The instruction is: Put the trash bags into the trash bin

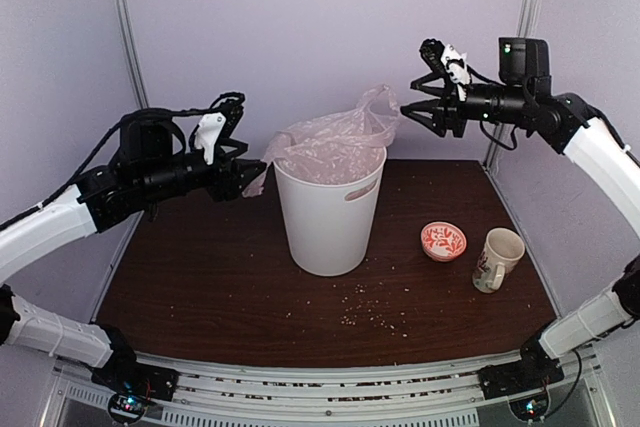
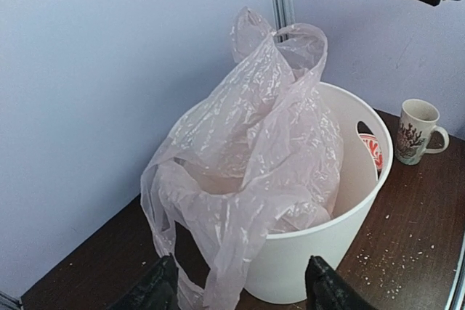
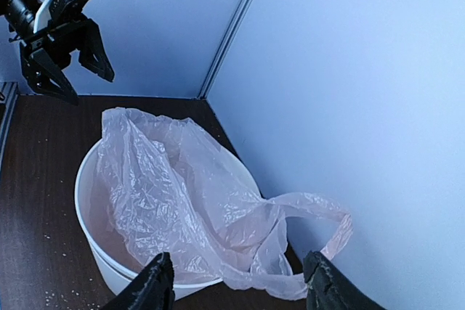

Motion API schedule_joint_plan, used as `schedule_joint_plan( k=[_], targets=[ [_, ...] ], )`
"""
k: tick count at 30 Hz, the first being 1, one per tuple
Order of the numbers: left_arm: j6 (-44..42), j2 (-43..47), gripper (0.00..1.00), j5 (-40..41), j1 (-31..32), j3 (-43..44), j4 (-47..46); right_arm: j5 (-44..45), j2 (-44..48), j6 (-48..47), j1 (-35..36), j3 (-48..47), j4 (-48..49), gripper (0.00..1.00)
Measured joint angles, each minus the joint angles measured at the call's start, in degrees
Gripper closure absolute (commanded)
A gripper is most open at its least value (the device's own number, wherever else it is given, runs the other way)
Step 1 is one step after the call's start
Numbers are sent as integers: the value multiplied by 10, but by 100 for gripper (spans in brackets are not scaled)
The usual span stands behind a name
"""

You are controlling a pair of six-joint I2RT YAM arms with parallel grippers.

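The tall white trash bin (image 1: 330, 217) stands mid-table. The pale-pink trash bag (image 1: 338, 139) sits in its mouth, bunched above the rim, with one handle loop hanging over the left rim (image 2: 225, 252) and another sticking up at the right (image 3: 320, 223). My left gripper (image 1: 250, 175) is open just left of the bin's rim, the hanging loop lying between its spread fingers without being pinched. My right gripper (image 1: 415, 107) is open, above and right of the bin, near the raised loop. In the left wrist view the bin (image 2: 349, 245) fills the centre.
A red-patterned small bowl (image 1: 443, 241) and a floral mug (image 1: 497, 259) stand right of the bin. Crumbs are scattered on the dark table (image 1: 200, 287) in front of it. Purple walls and metal posts close the back.
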State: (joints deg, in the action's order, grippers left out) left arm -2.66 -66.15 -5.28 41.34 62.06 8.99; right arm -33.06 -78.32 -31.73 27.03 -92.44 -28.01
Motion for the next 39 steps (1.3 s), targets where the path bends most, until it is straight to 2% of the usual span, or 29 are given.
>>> schedule_joint_plan(
  k=[4,9,13,16,18,21,24,26,27,29,39],
  targets=[
    [-39,-20,41,3,0,24,13,54,-55,-54,44,-50,-40,38],
    [-70,-46,41,-3,0,34,30,94,-123,-82,54,-50,-88,34],
    [-80,-67,46,-2,0,34,34,121,-133,-89,55,-39,-99,36],
    [-84,-78,54,-4,0,35,37,136,-126,-90,55,-31,-93,45],
    [-86,-85,60,-7,0,40,42,141,-123,-91,55,-24,-89,60],
    [-88,-89,75,-11,0,43,43,148,-120,-98,55,-12,-78,81],
    [-91,-89,90,-16,0,43,45,152,-107,-98,55,12,-65,92],
    [-90,-89,99,-20,0,43,45,151,-94,-98,55,30,-64,95],
    [-92,-89,100,-23,0,43,45,151,-87,-100,55,40,-63,97],
    [-92,-86,100,-27,0,42,44,151,-68,-99,55,67,-57,100],
    [-80,-40,100,-38,9,14,37,118,48,-72,55,189,3,100]
  ],
)
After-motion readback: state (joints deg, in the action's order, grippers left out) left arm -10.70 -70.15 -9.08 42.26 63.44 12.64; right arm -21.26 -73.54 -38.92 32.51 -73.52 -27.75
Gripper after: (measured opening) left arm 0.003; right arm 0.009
